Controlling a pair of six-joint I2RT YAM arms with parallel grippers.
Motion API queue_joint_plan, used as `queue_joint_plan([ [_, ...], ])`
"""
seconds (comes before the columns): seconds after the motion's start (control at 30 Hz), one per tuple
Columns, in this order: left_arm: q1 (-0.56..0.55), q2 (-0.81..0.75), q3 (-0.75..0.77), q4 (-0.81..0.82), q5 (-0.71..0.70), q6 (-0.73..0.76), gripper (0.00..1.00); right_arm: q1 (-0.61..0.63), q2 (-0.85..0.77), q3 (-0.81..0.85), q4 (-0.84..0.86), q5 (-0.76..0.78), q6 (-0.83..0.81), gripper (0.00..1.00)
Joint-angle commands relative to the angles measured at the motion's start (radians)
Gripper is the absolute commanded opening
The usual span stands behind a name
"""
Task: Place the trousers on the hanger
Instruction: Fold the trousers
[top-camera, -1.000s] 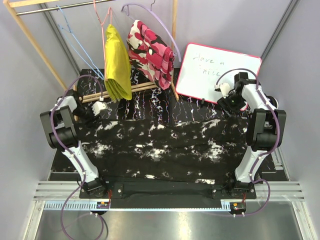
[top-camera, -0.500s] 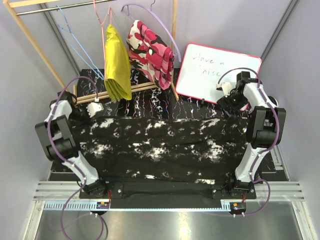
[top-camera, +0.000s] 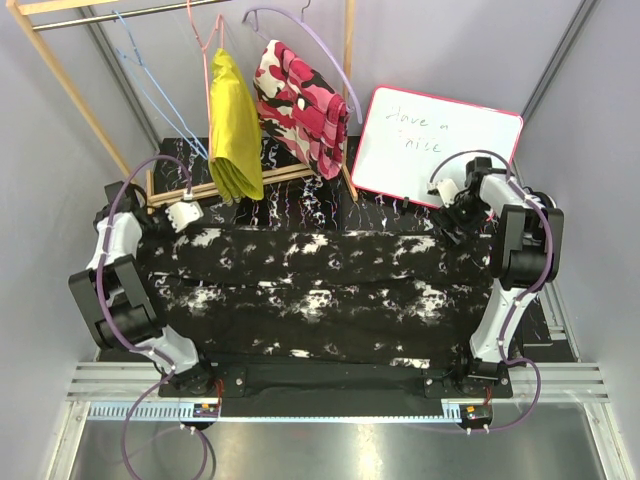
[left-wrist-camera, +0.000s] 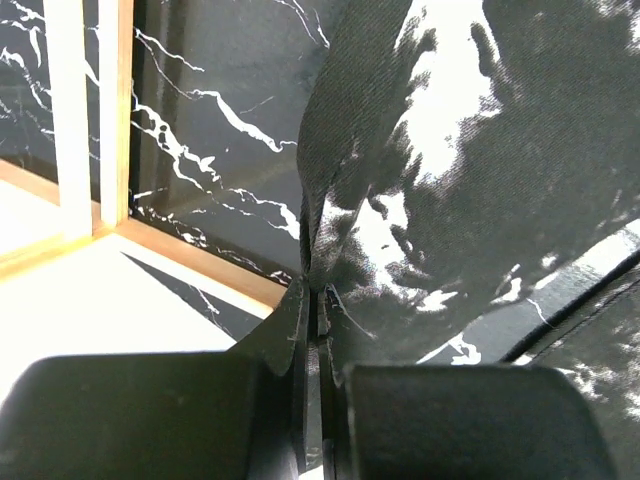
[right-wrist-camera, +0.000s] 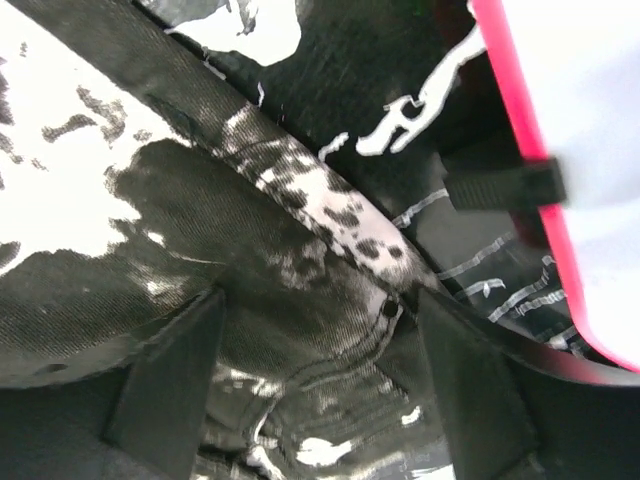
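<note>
Left wrist: left claw (left-wrist-camera: 316, 295) clenched on the floppy black, white-blotched fabric trousers (left-wrist-camera: 460, 170); right claw (right-wrist-camera: 320, 300) released astride their edge. Clamp it before you lift, evenly.

In the last 1 second the left gripper (top-camera: 183, 214), pinching the trousers (top-camera: 320, 290), has drawn back and leftward toward the wooden rack's foot (top-camera: 235, 186), and its elbow has swung out toward the near edge. The trousers' far edge has gone from a sagging line to a straighter one farther up the tabletop (top-camera: 310, 205). The right gripper (top-camera: 447, 200) has dipped slightly toward the trousers' right corner.
</note>
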Motion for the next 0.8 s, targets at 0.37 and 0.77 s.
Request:
queue_joint_plan([
  [0.37, 0.053, -0.118, -0.087, 0.261, 0.019, -0.142, 0.0, 0.003, -0.001, -0.042, 0.239, 0.105, 0.093, 0.0],
  [0.77, 0.07, -0.054, -0.079, 0.424, -0.024, -0.252, 0.0, 0.003, -0.093, -0.031, 0.393, 0.234, 0.129, 0.0],
])
